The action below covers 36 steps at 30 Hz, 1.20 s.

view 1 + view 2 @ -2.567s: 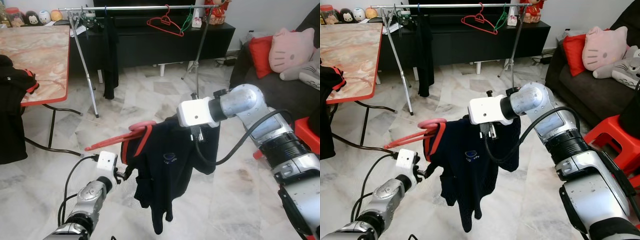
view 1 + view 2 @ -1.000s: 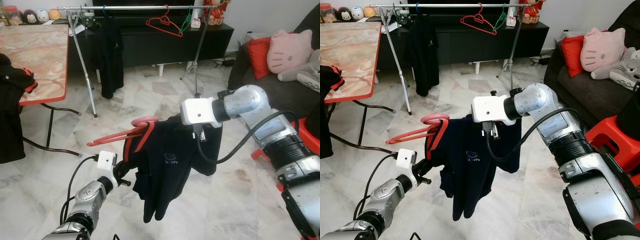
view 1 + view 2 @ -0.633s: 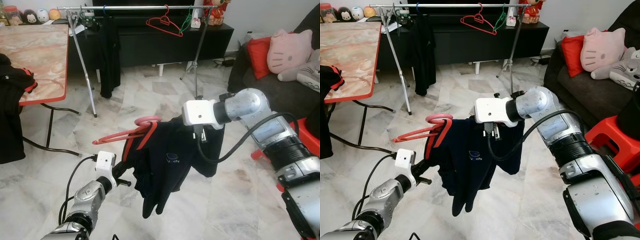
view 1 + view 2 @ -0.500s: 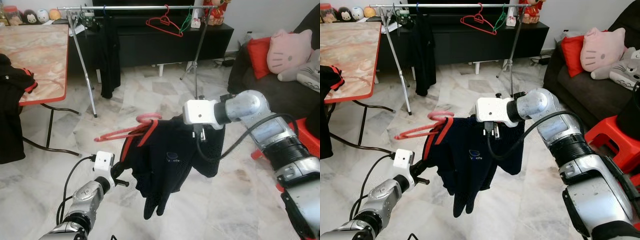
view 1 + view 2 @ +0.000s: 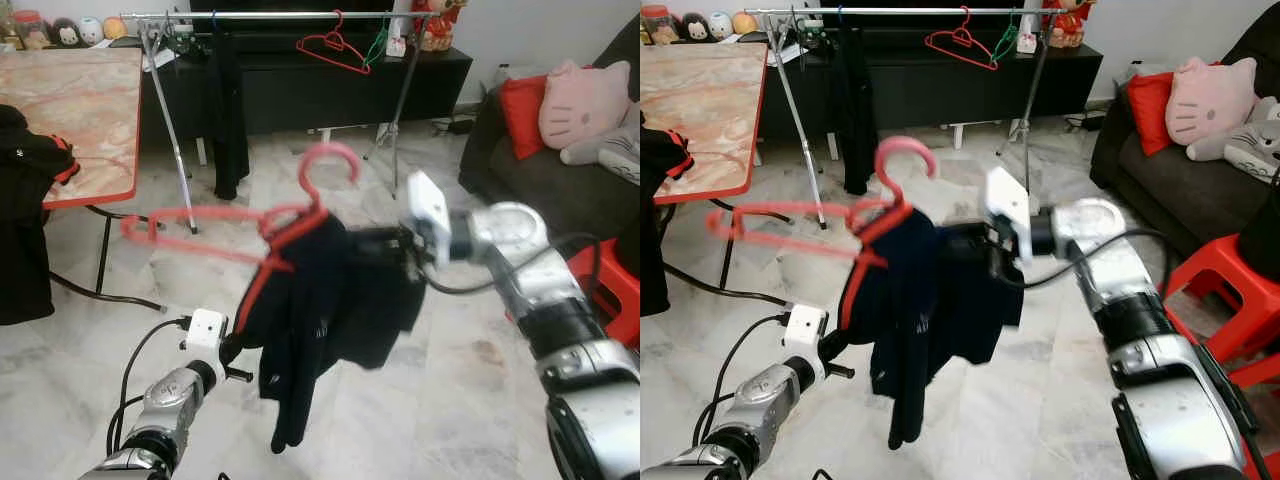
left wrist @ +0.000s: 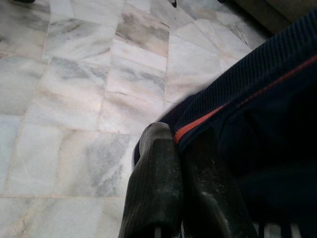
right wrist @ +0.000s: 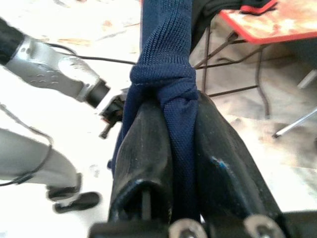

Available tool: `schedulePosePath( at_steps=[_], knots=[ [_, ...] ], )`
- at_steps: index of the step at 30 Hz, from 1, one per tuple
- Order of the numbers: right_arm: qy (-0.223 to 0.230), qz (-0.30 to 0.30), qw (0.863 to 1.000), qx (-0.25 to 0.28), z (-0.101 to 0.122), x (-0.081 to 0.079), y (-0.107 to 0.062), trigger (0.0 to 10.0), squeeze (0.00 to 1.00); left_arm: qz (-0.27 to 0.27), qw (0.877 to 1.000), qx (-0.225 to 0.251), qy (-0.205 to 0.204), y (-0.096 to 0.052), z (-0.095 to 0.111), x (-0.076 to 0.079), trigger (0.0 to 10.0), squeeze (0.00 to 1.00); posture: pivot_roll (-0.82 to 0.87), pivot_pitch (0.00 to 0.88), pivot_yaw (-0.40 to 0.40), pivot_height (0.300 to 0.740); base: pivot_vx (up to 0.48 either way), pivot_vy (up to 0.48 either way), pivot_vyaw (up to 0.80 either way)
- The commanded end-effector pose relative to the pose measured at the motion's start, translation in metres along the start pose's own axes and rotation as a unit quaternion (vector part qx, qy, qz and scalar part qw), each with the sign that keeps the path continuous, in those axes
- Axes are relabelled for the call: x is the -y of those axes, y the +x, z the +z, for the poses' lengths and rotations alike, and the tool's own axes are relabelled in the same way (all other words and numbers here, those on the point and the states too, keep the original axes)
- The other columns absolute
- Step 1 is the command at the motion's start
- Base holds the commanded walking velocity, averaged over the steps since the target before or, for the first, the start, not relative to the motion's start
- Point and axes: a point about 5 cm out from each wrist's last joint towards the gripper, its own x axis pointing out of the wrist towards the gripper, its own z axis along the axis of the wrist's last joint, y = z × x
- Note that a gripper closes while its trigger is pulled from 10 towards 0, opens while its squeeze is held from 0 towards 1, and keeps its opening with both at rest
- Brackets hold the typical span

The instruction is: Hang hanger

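A pink-red hanger (image 5: 262,218) is held up in mid-air with its hook pointing upward and one bare arm sticking out to the left. A dark navy garment (image 5: 318,300) with red trim droops from it. My right gripper (image 5: 382,246) is shut on a bunched fold of the navy fabric (image 7: 166,74) on the garment's right side. Lower left, my left gripper (image 5: 236,349) is shut on the garment's red-trimmed edge (image 6: 208,119). The clothes rail (image 5: 270,16) stands well beyond, across the room.
The rail carries a red hanger (image 5: 338,46), a green hanger (image 5: 376,44) and a black garment (image 5: 228,100). A red-edged table (image 5: 90,190) with black clothes (image 5: 24,210) is at the left. A sofa (image 5: 520,160) and a red stool (image 5: 606,288) are at the right. Marble floor (image 5: 450,400) lies between.
The hanger has swung from lying flat to upright, its hook now pointing up. My right wrist has turned and shifted right; the garment hangs narrower and lower.
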Motion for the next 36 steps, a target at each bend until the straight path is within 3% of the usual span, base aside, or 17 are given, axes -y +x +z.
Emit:
schedulePosePath(
  at_steps=[1, 4, 6, 8, 9, 10, 11, 12, 13, 16, 22, 25, 28, 29, 33, 34, 36],
  knots=[
    [-0.028, 0.02, 0.999, 0.039, 0.02, -0.001, -0.016, 0.0, 0.0, 0.007, 0.999, -0.034, 0.001, -0.005, -0.014, -0.001, 0.0, 0.0, -0.06, 0.0, -0.097, 0.74, 0.0, 0.0, 0.0],
    [0.027, 0.049, 0.997, 0.048, 0.01, -0.008, -0.033, 0.0, 0.0, 0.007, 0.999, -0.036, 0.003, -0.006, -0.014, -0.003, 0.0, 0.0, -0.06, 0.0, -0.096, 0.74, 0.0, 0.0, 0.0],
    [0.037, 0.048, 0.997, 0.043, 0.007, -0.01, -0.037, 0.0, 0.0, 0.006, 0.999, -0.038, 0.005, -0.006, -0.015, -0.004, 0.0, 0.0, -0.06, 0.0, -0.093, 0.74, 0.0, 0.0, 0.0],
    [0.041, 0.059, 0.997, -0.031, -0.009, -0.017, -0.044, 0.0, 0.0, 0.003, 0.999, -0.042, 0.009, -0.007, -0.016, -0.004, 0.0, 0.0, -0.06, 0.0, -0.088, 0.74, 0.0, 0.0, 0.0],
    [0.041, 0.059, 0.997, -0.031, -0.009, -0.017, -0.044, 0.0, 0.0, 0.003, 0.999, -0.042, 0.009, -0.007, -0.016, -0.004, 0.0, 0.0, -0.06, 0.0, -0.088, 0.74, 0.0, 0.0, 0.0],
    [0.04, 0.065, 0.995, -0.063, -0.015, -0.02, -0.046, 0.0, 0.0, 0.002, 0.999, -0.043, 0.01, -0.008, -0.016, -0.004, 0.0, 0.0, -0.06, 0.0, -0.088, 0.74, 0.0, 0.0, 0.0],
    [0.035, 0.073, 0.988, -0.133, -0.029, -0.024, -0.052, 0.0, 0.0, 0.003, 0.999, -0.044, 0.013, -0.008, -0.016, -0.006, 0.0, 0.0, -0.06, 0.0, -0.083, 0.74, 0.0, 0.0, 0.0],
    [0.035, 0.073, 0.988, -0.133, -0.029, -0.024, -0.052, 0.0, 0.0, 0.003, 0.999, -0.044, 0.013, -0.008, -0.016, -0.006, 0.0, 0.0, -0.06, 0.0, -0.083, 0.74, 0.0, 0.0, 0.0],
    [0.026, 0.078, 0.978, -0.192, -0.04, -0.027, -0.059, 0.0, 0.0, 0.004, 0.999, -0.046, 0.015, -0.009, -0.016, -0.007, 0.0, 0.0, -0.06, 0.0, -0.082, 0.74, 0.0, 0.0, 0.0],
    [0.015, 0.087, 0.964, -0.252, -0.049, -0.029, -0.067, 0.0, 0.0, 0.007, 0.999, -0.048, 0.018, -0.009, -0.016, -0.008, 0.0, 0.0, -0.06, 0.0, -0.079, 0.74, 0.0, 0.0, 0.0],
    [0.017, 0.082, 0.96, -0.267, -0.048, -0.03, -0.073, 0.0, 0.0, 0.011, 0.998, -0.053, 0.026, -0.01, -0.016, -0.011, 0.0, 0.0, -0.06, 0.0, -0.074, 0.74, 0.0, 0.0, 0.0],
    [-0.004, 0.07, 0.941, -0.332, -0.056, -0.028, -0.083, 0.0, 0.0, 0.01, 0.997, -0.063, 0.042, -0.011, -0.018, -0.012, 0.0, 0.0, -0.06, 0.0, -0.073, 0.74, 0.0, 0.0, 0.0],
    [-0.023, 0.047, 0.935, -0.351, -0.058, -0.024, -0.084, 0.0, 0.0, 0.008, 0.996, -0.071, 0.054, -0.012, -0.019, -0.012, 0.0, 0.0, -0.06, 0.0, -0.073, 0.74, 0.0, 0.0, 0.0],
    [-0.043, 0.036, 0.922, -0.383, -0.06, -0.022, -0.086, 0.0, 0.0, 0.008, 0.995, -0.078, 0.064, -0.012, -0.021, -0.012, 0.0, 0.0, -0.06, 0.0, -0.073, 0.74, 0.0, 0.0, 0.0],
    [-0.071, 0.017, 0.903, -0.423, -0.065, -0.017, -0.089, 0.0, 0.0, 0.007, 0.994, -0.085, 0.074, -0.013, -0.022, -0.012, 0.0, 0.0, -0.06, 0.0, -0.073, 0.74, 0.0, 0.0, 0.0],
    [-0.078, 0.008, 0.901, -0.427, -0.066, -0.016, -0.088, 0.0, 0.0, 0.006, 0.993, -0.087, 0.077, -0.013, -0.022, -0.012, 0.0, 0.0, -0.06, 0.0, -0.074, 0.74, 0.0, 0.0, 0.0],
    [-0.088, -0.021, 0.91, -0.404, -0.064, -0.012, -0.081, 0.0, 0.0, 0.003, 0.993, -0.089, 0.081, -0.013, -0.023, -0.011, 0.0, 0.0, -0.06, 0.0, -0.074, 0.74, 0.0, 0.0, 0.0]
  ],
)
